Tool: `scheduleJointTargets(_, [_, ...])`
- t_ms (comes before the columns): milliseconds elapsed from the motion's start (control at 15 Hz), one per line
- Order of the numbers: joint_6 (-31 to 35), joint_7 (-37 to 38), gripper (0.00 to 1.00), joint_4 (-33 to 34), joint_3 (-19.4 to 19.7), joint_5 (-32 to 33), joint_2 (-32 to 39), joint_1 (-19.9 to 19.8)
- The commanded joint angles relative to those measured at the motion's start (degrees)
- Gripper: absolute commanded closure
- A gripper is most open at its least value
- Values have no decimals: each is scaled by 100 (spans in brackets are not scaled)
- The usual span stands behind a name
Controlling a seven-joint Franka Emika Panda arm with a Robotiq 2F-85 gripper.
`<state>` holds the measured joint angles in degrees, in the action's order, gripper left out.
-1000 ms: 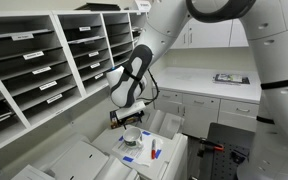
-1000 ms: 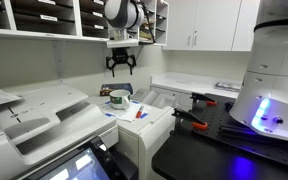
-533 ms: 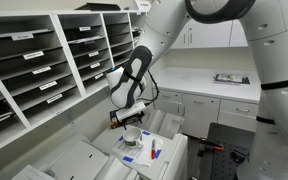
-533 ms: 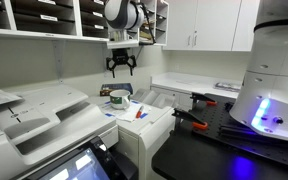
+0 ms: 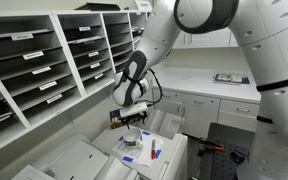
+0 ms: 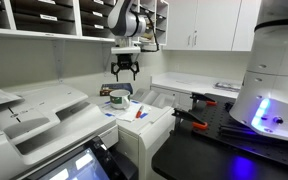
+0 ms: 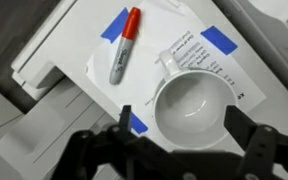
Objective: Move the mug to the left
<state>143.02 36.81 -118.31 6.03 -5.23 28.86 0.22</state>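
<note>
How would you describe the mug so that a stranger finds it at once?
Find the big grey printer; a white sheet is taped on it. The mug stands on that sheet, under the open gripper. It is round and whitish with a handle, unlike the thin red marker beside it.
</note>
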Motion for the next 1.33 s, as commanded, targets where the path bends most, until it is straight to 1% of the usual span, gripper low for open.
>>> scheduleJointTargets(0, [29,-359,0,467,-11,-409,512,-87])
scheduleJointTargets(400, [15,-139,0,1275,215,-382,1517,99])
scheduleJointTargets(733, [-60,-124,0,1757,330,-387,1975,144])
scheduleJointTargets(800, [-62,-138,3,1811,346,-373,2030,154])
scheduleJointTargets(867, [-80,-171,25,1859,336,-375,2081,146])
scheduleJointTargets(1000, [-86,-199,31,1934,337,-366,2182,146])
scheduleJointTargets(1267, [-55,-222,63,1989,374,-372,2289,135])
